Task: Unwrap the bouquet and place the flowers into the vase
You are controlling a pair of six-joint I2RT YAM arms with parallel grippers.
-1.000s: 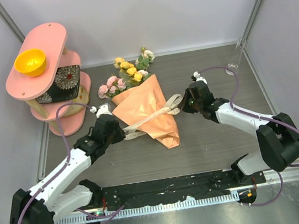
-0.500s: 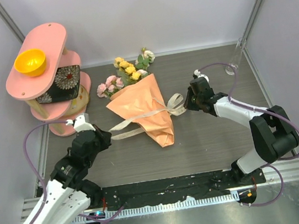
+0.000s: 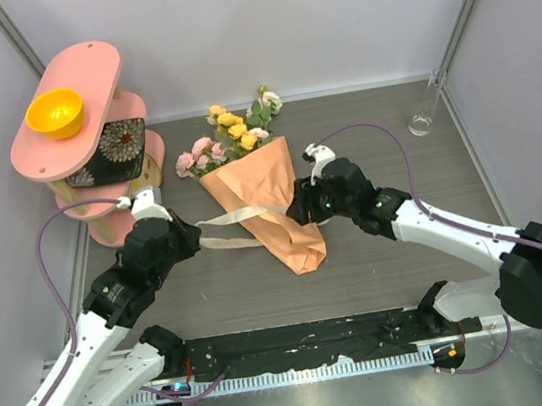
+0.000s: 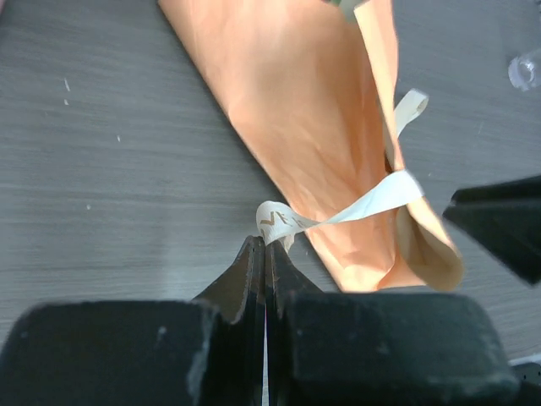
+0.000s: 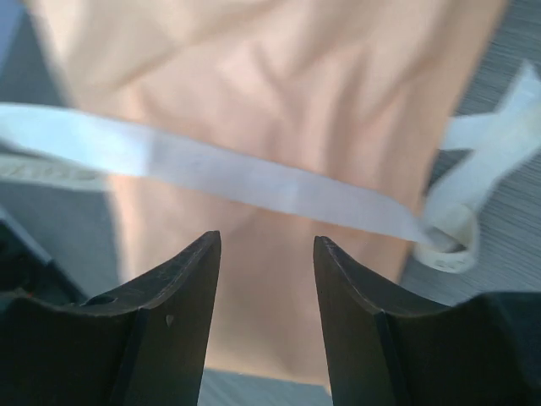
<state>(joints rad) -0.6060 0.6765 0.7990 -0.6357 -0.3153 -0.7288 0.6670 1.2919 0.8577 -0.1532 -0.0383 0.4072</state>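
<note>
Tightly pinching ribbon (image 4: 372,199) with closed left gripper (image 4: 266,245); hovering over bouquet (image 3: 260,199) with spread, empty right gripper (image 5: 266,254), above ribbon.

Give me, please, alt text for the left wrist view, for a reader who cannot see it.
The black left gripper is shut on the end of a cream ribbon, which runs right around a cone of orange-tan kraft paper lying on the grey wood-grain table.

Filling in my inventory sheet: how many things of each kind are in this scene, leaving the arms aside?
Bouquet: 1
Glass vase: 1
Orange bowl: 1
Pink shelf: 1
Floral black box: 1
Total: 5
</note>
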